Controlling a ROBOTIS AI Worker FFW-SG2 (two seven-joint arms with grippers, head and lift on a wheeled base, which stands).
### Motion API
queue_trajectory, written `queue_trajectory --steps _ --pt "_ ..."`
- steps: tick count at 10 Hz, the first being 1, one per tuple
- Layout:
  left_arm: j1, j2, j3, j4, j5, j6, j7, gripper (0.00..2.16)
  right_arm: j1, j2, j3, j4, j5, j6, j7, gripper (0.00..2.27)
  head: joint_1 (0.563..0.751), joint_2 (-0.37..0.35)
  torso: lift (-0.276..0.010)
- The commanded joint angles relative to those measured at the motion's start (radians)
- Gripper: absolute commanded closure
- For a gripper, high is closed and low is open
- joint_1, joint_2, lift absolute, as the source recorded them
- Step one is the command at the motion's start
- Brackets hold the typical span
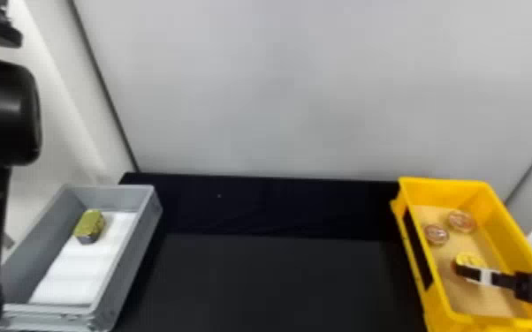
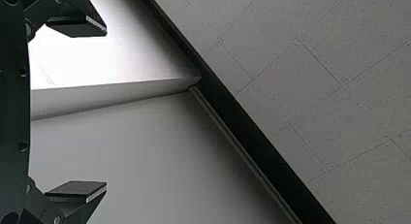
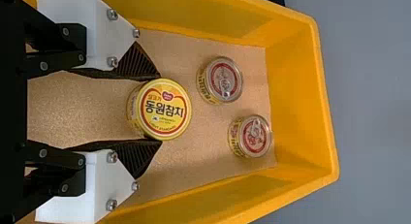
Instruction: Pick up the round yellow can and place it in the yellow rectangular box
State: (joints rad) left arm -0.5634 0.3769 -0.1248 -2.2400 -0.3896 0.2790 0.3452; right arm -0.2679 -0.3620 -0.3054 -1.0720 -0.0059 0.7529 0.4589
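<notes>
Round yellow can (image 3: 165,109) is pinched, it appears, between the fingers of the right gripper (image 3: 159,109), inside the yellow box (image 3: 325,107), midway between the long walls and nearer the robot's end than two clear-lidded cans (image 3: 224,81). With a round body, no long axis has to be matched; one finger is set against either side, and the right arm is clearly the nearer. Whether the base is borne by the brown liner (image 3: 208,156) cannot be told; if so, an even spreading outward is likely all that is called for. Both finger contacts are laid bare by the right wrist view; by the head view, a grey box (image 1: 110,187) holding an olive tin (image 1: 89,225) is added at left. The left gripper (image 2: 104,109) is held aloft, fingers spread.
</notes>
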Motion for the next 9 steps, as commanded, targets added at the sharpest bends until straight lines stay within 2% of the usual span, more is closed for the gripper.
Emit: queue_trajectory --steps 1,8,9 --pt "-0.001 0.001 0.001 -0.001 0.0 0.0 -0.001 0.15 -0.004 0.0 0.002 0.017 -0.002 0.005 -0.003 0.67 0.663 0.054 -0.01" --pt "0.002 0.001 0.004 -0.003 0.0 0.002 -0.001 0.15 -0.005 0.0 0.009 0.017 -0.005 0.013 -0.011 0.67 0.663 0.054 -0.01" --pt "0.003 0.001 0.005 -0.004 0.0 0.002 -0.001 0.15 -0.005 0.0 0.011 0.009 -0.006 0.03 -0.025 0.59 0.663 0.054 -0.01"
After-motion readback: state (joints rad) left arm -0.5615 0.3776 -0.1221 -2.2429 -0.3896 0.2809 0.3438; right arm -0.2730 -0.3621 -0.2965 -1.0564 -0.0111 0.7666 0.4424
